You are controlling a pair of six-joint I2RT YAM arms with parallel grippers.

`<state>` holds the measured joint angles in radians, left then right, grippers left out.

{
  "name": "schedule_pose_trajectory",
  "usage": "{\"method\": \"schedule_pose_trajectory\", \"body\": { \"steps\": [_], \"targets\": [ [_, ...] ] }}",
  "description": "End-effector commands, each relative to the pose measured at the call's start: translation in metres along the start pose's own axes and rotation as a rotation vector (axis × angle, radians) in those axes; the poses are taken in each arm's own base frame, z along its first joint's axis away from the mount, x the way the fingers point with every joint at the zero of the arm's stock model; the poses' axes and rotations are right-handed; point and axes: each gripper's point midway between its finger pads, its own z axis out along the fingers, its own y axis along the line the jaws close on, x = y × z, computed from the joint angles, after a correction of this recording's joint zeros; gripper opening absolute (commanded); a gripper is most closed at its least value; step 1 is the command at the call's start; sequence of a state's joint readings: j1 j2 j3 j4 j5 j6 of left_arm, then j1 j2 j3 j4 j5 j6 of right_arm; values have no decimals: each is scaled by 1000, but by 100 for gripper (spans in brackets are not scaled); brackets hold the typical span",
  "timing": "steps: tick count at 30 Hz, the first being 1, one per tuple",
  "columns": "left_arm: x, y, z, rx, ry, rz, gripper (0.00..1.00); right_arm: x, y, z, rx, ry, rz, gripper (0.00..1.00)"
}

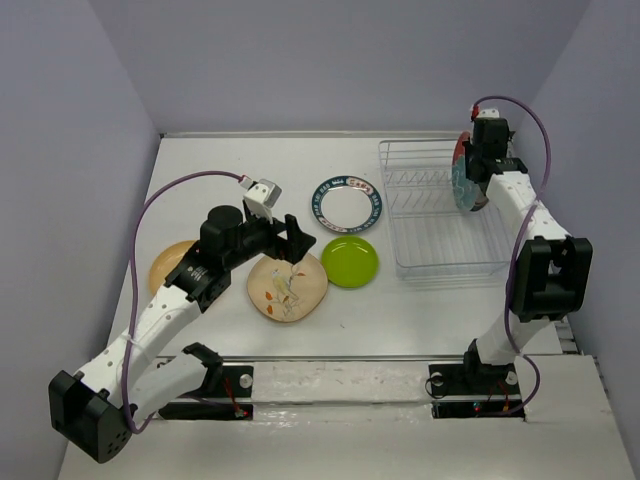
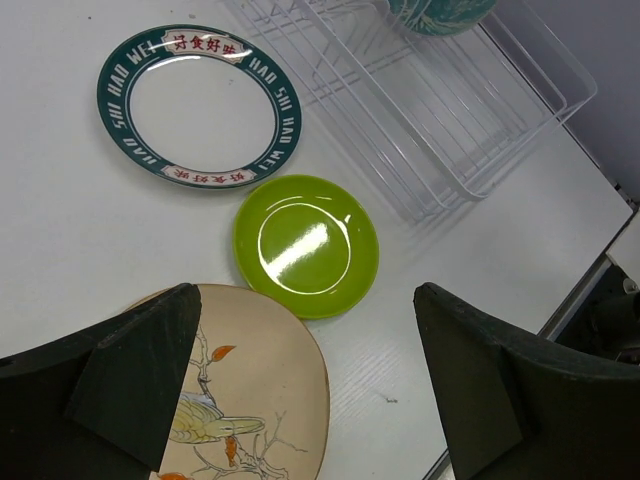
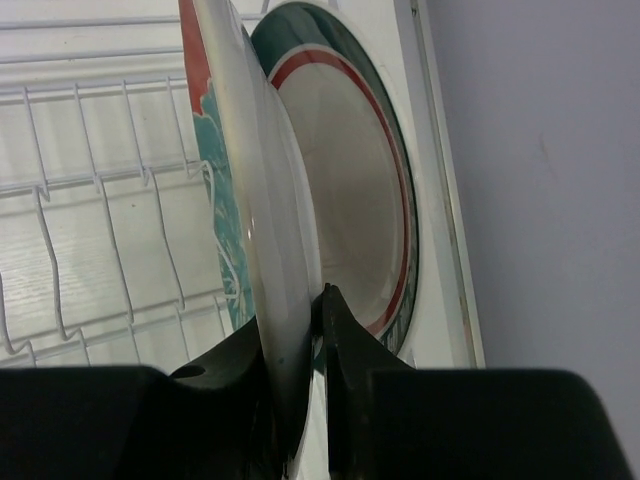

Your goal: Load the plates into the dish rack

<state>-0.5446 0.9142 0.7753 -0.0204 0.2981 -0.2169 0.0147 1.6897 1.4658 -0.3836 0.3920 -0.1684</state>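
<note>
1. Right gripper (image 3: 298,320): jaws pinching the upper rim of the red plate (image 3: 222,170), which stands upright on edge (teal flower on its face)
2. Just beyond the held plate, on the gripper's right: a second plate (image 3: 350,190), white with teal and red rim bands, also upright, at the end of the dish rack (image 3: 100,200); the rack's wires extend to the gripper's left
3. Left gripper (image 2: 305,300): fingers spread wide, holding nothing, above the bird plate (image 2: 270,400)
4. Just ahead of its fingertips: the lime green plate (image 2: 305,245); farther ahead and left, the lettered teal-rimmed plate (image 2: 200,105)
5. Behind the left arm: the tan-orange plate (image 1: 165,262), flat on the table (image 1: 230,170)
</note>
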Motion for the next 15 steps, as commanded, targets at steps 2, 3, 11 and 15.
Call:
{"method": "schedule_pose_trajectory", "body": {
  "steps": [2,3,11,15],
  "targets": [
    [-24,-6,0,7,-57,33,99,-56,-20,-12,50,-205,156,30],
    [-22,-4,2,-1,-49,25,99,-57,-20,-13,49,-209,177,37],
    [9,19,25,-76,72,-85,99,-72,-31,-36,56,-225,258,74],
    [10,24,38,-102,61,-159,99,-95,-34,-76,-24,-304,345,78]
  ]
}}
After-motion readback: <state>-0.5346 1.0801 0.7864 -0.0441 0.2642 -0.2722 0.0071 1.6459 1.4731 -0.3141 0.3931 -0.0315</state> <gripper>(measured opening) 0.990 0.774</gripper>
